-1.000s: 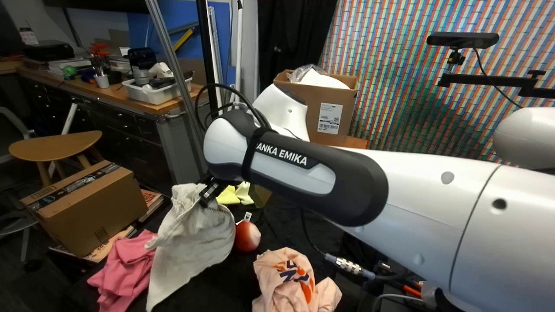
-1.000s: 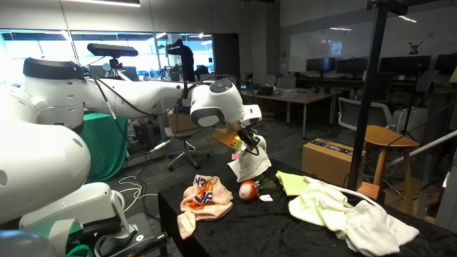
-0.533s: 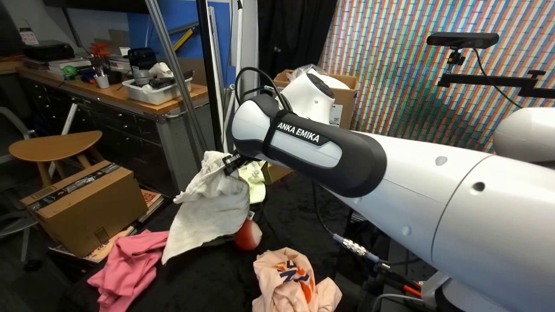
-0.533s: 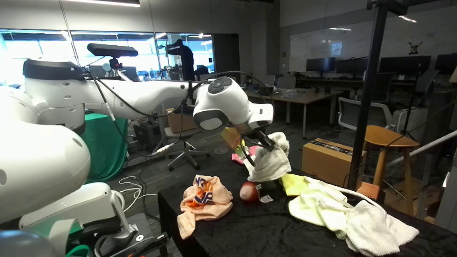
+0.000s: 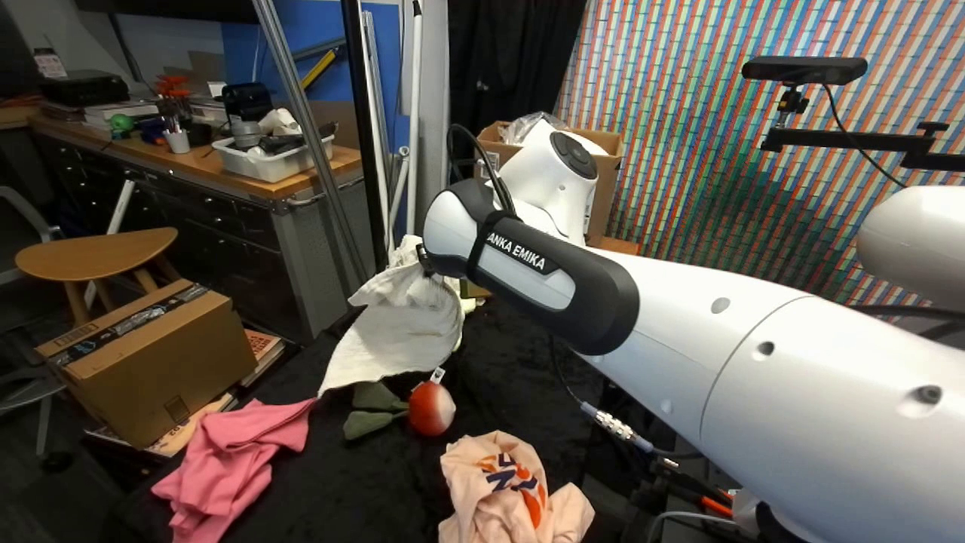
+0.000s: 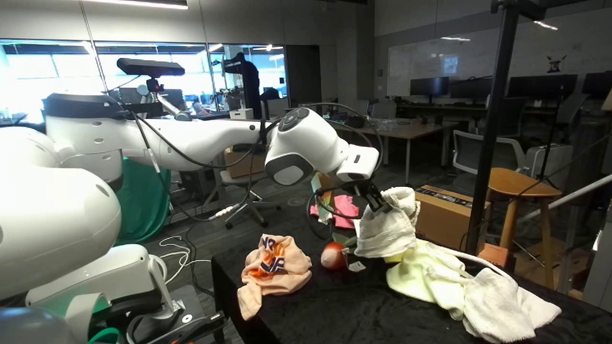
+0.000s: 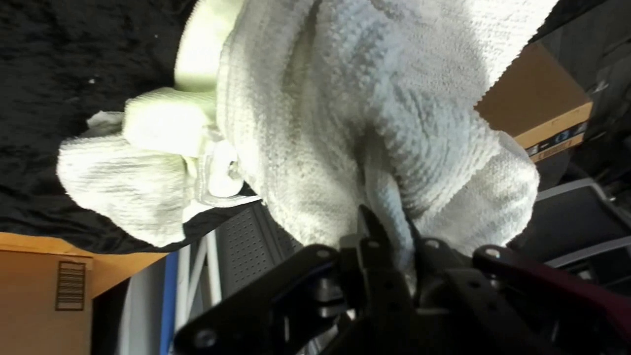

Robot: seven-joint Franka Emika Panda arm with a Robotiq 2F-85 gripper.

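My gripper point(image 7: 388, 224) is shut on a fold of a white cloth point(image 7: 315, 148), which hangs from the fingers above the black-covered table. In both exterior views the cloth point(image 5: 399, 324) point(image 6: 386, 234) is bunched at the fingers and draped below. The gripper point(image 6: 384, 206) is tilted down. A red and white plush radish point(image 5: 431, 409) point(image 6: 333, 256) with green leaves point(image 5: 369, 413) lies beside the hanging cloth. A pale yellow cloth point(image 6: 423, 277) lies behind and below the held cloth, with another white cloth point(image 6: 499, 306) next to it.
A peach cloth with printed letters point(image 5: 494, 483) point(image 6: 272, 272) lies near the front. A pink cloth point(image 5: 234, 452) point(image 6: 345, 210) lies at a table edge. A cardboard box point(image 5: 151, 362) point(image 6: 449, 217), a wooden stool point(image 6: 521, 181) and a black pole point(image 6: 490, 134) stand beyond the table.
My gripper has carried the white cloth away from the pink and peach cloths, over the radish toward the yellow cloth. The radish's leaves are uncovered in an exterior view.
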